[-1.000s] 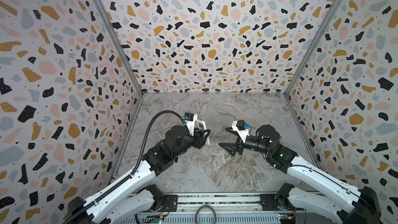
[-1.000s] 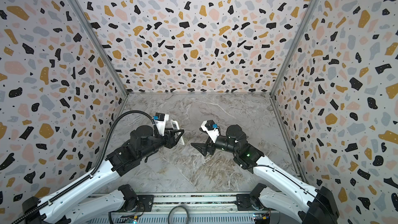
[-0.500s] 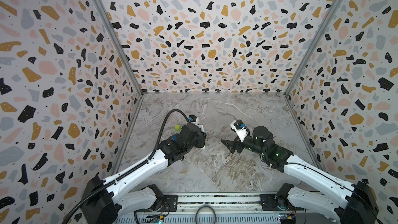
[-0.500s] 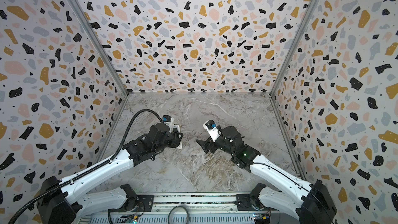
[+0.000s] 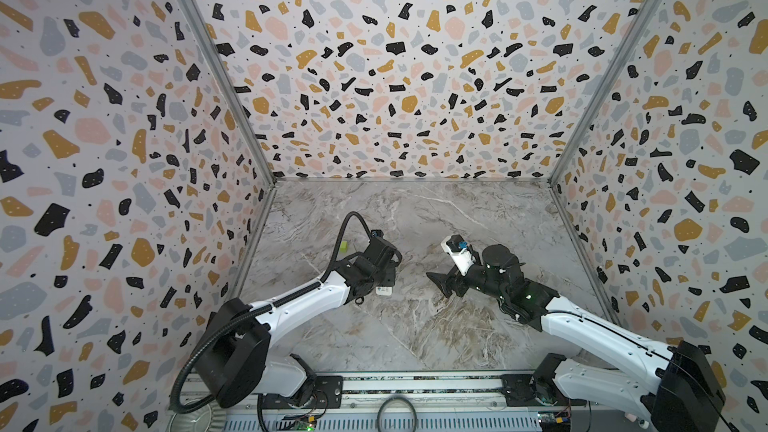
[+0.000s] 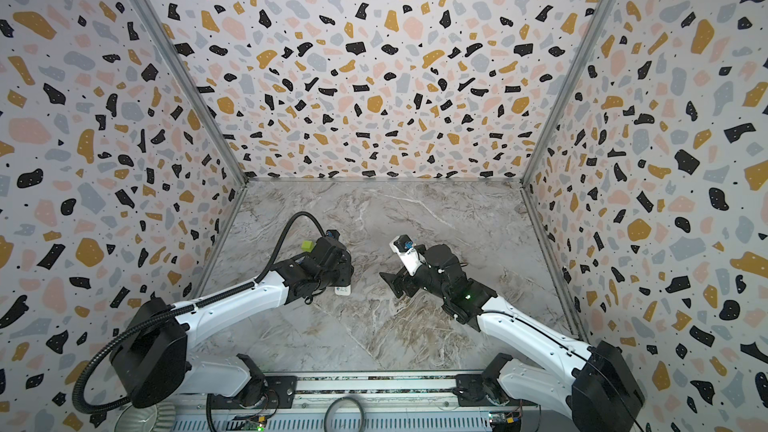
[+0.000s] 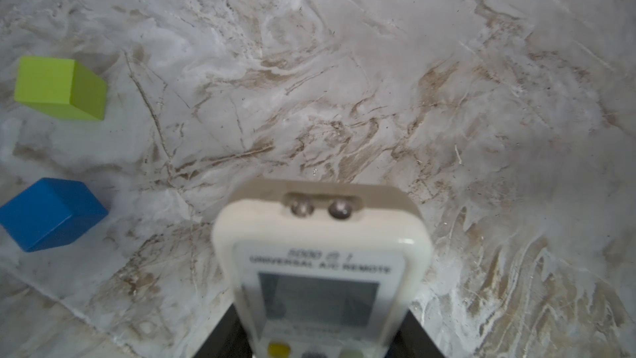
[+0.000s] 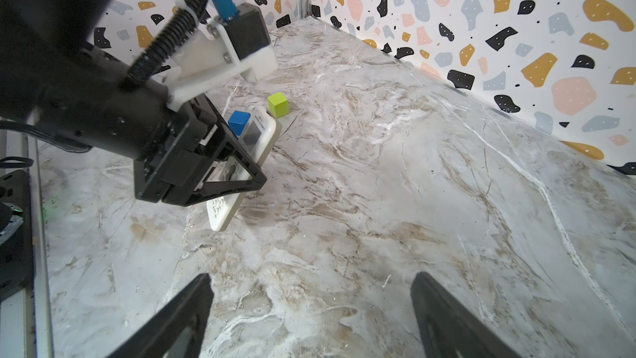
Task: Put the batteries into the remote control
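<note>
left jaws have dropped lower, pinching the remote control (image 8: 223, 215) across its width, button face showing, tilted low over the bench (image 8: 378, 201) at centre-left, probably to set it down; right jaws spread wide and empty, waiting opposite; batteries not in view.

Pretty clearly a robotics lab test cell, not anyone's home. The bench (image 5: 415, 334) has a marble-look top and is boxed in on three sides by terrazzo-print panels (image 5: 395, 76), joined with bare metal corner strips (image 5: 220, 72). Two white-and-black robot arms (image 5: 299, 299) sit on a metal rail (image 5: 415, 386) along the bench's front edge, with a corrugated cable conduit (image 5: 352, 214) looping off one and exposed electronics (image 5: 305, 425) below.
</note>
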You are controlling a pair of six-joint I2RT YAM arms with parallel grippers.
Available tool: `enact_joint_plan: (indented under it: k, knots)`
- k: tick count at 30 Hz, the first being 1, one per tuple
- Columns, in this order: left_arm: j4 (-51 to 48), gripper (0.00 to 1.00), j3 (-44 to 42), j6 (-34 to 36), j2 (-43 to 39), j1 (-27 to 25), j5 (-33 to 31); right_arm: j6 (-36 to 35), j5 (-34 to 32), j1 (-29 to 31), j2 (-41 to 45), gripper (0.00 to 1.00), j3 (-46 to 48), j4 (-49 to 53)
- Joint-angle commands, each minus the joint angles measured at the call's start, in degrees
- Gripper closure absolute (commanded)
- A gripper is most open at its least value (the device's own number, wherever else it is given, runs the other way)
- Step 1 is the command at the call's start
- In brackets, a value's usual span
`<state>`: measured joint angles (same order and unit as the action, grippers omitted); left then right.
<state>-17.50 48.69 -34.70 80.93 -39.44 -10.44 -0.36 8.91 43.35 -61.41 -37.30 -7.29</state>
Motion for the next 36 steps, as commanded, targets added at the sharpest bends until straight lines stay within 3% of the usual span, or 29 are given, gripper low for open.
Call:
enact_joint_plan:
  k: [1, 15, 27, 36]
  knots:
    - [3.01, 0.93, 0.45, 0.63, 1.83, 1.18, 1.09, -0.7, -0.53, -0.02, 0.09, 0.07, 0.3, -0.99]
    - [5.86, 0.84, 0.25, 1.01, 10.5, 2.7, 1.67, -0.25, -0.1, -0.02, -0.16, 0.07, 0.91, -2.1]
    - [8.21, 0.7, -0.3, -1.36, 14.3, 2.87, 0.27, -0.5, -0.02, -0.07, -0.16, 0.07, 1.4, -3.0]
    - [9.93, 0.53, -1.3, -3.16, 15.39, 3.13, -0.03, -0.89, -0.3, -0.29, 0.41, 0.06, 1.68, -2.97]
